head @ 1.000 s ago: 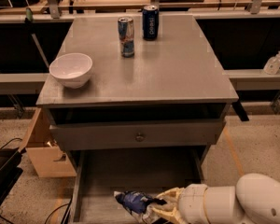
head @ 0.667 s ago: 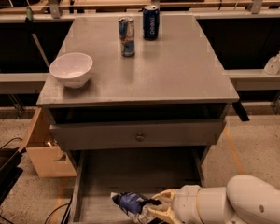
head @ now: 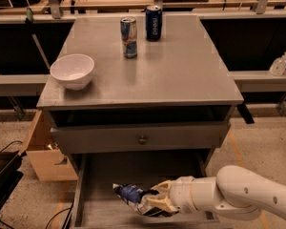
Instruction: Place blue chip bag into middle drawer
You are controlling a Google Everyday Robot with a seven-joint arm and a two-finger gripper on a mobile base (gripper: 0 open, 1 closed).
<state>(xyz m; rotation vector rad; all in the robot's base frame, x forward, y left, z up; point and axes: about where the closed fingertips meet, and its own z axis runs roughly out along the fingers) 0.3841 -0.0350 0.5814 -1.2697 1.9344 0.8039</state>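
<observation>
The lower edge of the view is cutting off the near end of the middle drawer, so its front wall is not showing, and the white arm is running out of view at the right. The gripper is hanging below the grey cabinet top, over the near right part of the open drawer. Its pale fingers are clamping the blue chip bag, whose right end is disappearing inside the grip. The free end is sticking out leftward, crumpled dark-blue foil with white print and silvery creases; whether it is touching the drawer floor is hard to tell. Just under the cabinet top a dark recess is hiding its contents, and below that a closed drawer front with a round knob is showing. On the cabinet top a white bowl is sitting at the left edge, with a silver-blue can and a dark-blue can standing near the back. Left of the cabinet a cardboard box is partly hiding.
</observation>
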